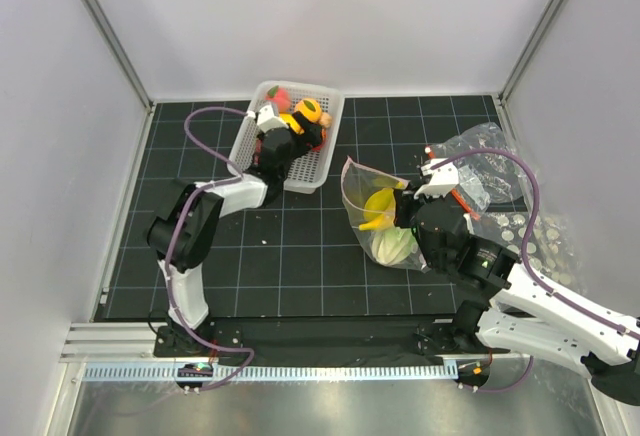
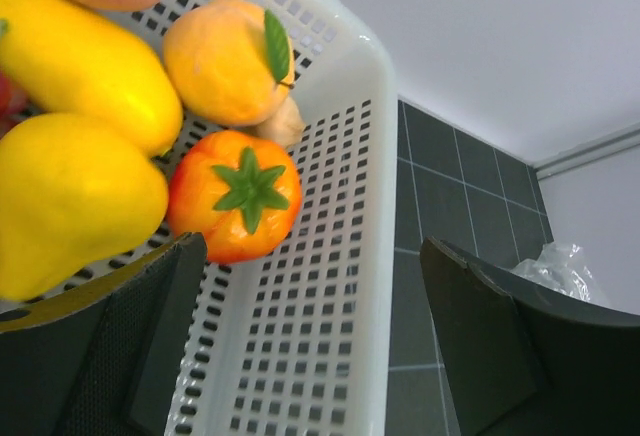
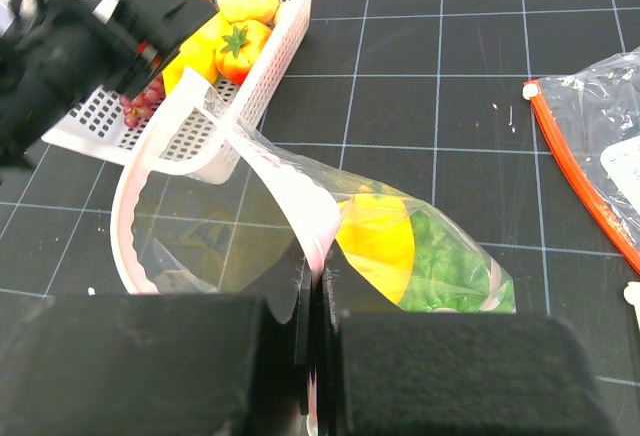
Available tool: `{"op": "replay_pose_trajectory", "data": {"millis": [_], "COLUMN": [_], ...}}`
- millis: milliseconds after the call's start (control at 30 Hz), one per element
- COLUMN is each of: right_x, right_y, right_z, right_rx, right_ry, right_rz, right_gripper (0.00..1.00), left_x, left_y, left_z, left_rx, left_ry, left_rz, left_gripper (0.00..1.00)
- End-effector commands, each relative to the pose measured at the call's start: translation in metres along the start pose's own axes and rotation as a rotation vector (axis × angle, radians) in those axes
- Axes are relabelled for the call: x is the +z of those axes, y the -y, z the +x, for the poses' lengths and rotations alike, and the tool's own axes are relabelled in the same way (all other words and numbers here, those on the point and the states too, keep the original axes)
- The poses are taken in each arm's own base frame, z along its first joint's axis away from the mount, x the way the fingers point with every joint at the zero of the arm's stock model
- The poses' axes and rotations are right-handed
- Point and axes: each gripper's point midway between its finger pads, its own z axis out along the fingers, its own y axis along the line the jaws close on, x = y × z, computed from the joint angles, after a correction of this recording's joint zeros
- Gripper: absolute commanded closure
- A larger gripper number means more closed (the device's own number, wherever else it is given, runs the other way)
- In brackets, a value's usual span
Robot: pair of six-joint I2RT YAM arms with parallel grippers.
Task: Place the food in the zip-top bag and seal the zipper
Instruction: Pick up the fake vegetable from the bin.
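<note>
Right jaws pinch zip-top bag (image 3: 205,238), its mouth facing the basket (image 3: 272,36).

Bright even light, soft shadows, near wrist views blurred, glare minimal

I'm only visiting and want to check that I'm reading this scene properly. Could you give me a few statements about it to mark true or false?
1. The right fingers pinch the mouth edge of the zip-top bag. True.
2. That bag is empty. False: a yellow banana and a green cabbage lie inside it.
3. The left fingers stand open at the white basket. True.
4. The left fingers hold the orange-red fruit. False: it lies in the basket, not gripped.
5. A second clear bag with an orange-red strip lies on the table. True.
</note>
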Motion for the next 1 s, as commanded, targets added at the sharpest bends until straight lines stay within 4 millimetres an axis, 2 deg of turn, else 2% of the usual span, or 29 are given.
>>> {"op": "replay_pose_trajectory", "data": {"millis": [0, 67, 133, 200, 233, 267, 300, 367, 433, 467, 500, 567, 700, 900, 967], "right_x": [0.0, 0.0, 0.001, 0.001, 0.001, 0.001, 0.001, 0.001, 0.001, 0.001, 0.001, 0.001, 0.001, 0.0, 0.001], "right_y": [-0.006, -0.005, -0.005, -0.006, -0.006, -0.006, -0.006, -0.005, -0.005, -0.005, -0.005, -0.006, -0.006, -0.007, -0.007], "right_z": [-0.02, -0.02, -0.02, -0.02, -0.019, -0.019, -0.019, -0.02, -0.019, -0.019, -0.019, -0.02, -0.019, -0.019, -0.019], "right_rx": [0.066, 0.065, 0.067, 0.065, 0.062, 0.062, 0.061, 0.064, 0.063, 0.066, 0.066, 0.065, 0.065, 0.068, 0.068], "right_ry": [0.059, 0.059, 0.058, 0.057, 0.055, 0.055, 0.054, 0.057, 0.056, 0.057, 0.057, 0.056, 0.055, 0.055, 0.055], "right_rz": [-0.008, -0.004, -0.006, -0.008, -0.006, -0.006, -0.005, -0.005, -0.005, -0.007, -0.007, -0.01, -0.011, -0.014, -0.014], "right_gripper": [0.99, 0.99, 0.99, 0.99, 0.99, 0.99, 0.99, 0.99, 0.99, 0.99, 0.99, 0.99, 0.99, 0.99, 0.99], "left_x": [0.018, 0.028, 0.037, 0.045, 0.053, 0.056, 0.059, 0.065, 0.069, 0.072, 0.073, 0.076, 0.08, 0.078, 0.074], "left_y": [0.002, -0.009, -0.009, -0.016, -0.005, -0.006, -0.017, -0.019, -0.03, -0.027, -0.032, -0.034, -0.04, -0.058, -0.072], "left_z": [0.007, 0.019, 0.022, 0.034, 0.026, 0.027, 0.038, 0.034, 0.037, 0.032, 0.039, 0.037, 0.045, 0.07, 0.084], "left_rx": [0.045, 0.013, -0.023, -0.038, -0.046, -0.047, -0.026, 0.002, 0.048, 0.068, 0.096, 0.117, 0.175, 0.264, 0.281], "left_ry": [-0.055, -0.052, -0.039, -0.057, -0.045, -0.049, -0.092, -0.107, -0.12, -0.127, -0.144, -0.148, -0.195, -0.281, -0.329], "left_rz": [-0.047, -0.08, -0.082, -0.101, -0.087, -0.105, -0.154, -0.215, -0.276, -0.288, -0.304, -0.32, -0.351, -0.409, -0.441], "left_gripper": [0.07, 0.06, 0.06, 0.06, 0.06, 0.06, 0.06, 0.05, 0.04, 0.04, 0.03, 0.03, 0.03, 0.03, 0.03]}}
